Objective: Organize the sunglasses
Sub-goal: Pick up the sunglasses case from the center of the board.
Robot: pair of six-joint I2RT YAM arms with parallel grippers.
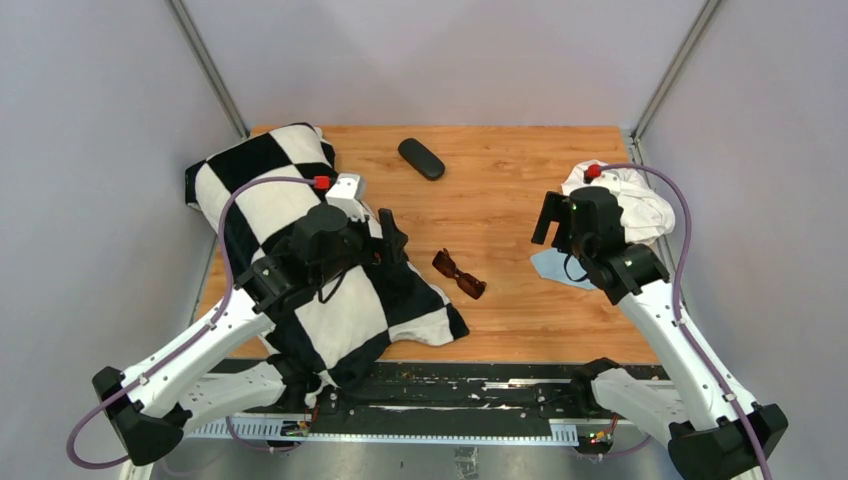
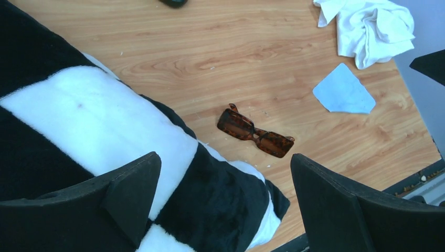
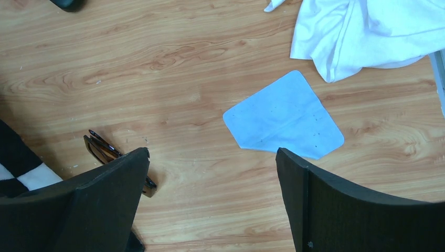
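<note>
The sunglasses [image 1: 459, 274] lie flat on the wooden desk [image 1: 500, 180], near its middle, just beside the right edge of a black-and-white checkered blanket [image 1: 270, 200] that covers the desk's left side. The left claw [image 1: 392, 240] hangs over that blanket, its fingers spread wide with nothing between them; in its wrist view the sunglasses [image 2: 255, 137] sit beyond the gap. The right claw [image 1: 548, 218] is likewise released and empty, held above the bare wood near a small light blue cloth [image 3: 283, 118]; its left finger [image 3: 105, 205] partly covers the sunglasses [image 3: 105, 149] in that wrist view. A crumpled white cloth [image 1: 640, 205] rests at the right edge, apart from the blue cloth. A black oval case [image 1: 421, 158] lies closed toward the far edge, well apart from the sunglasses.
</note>
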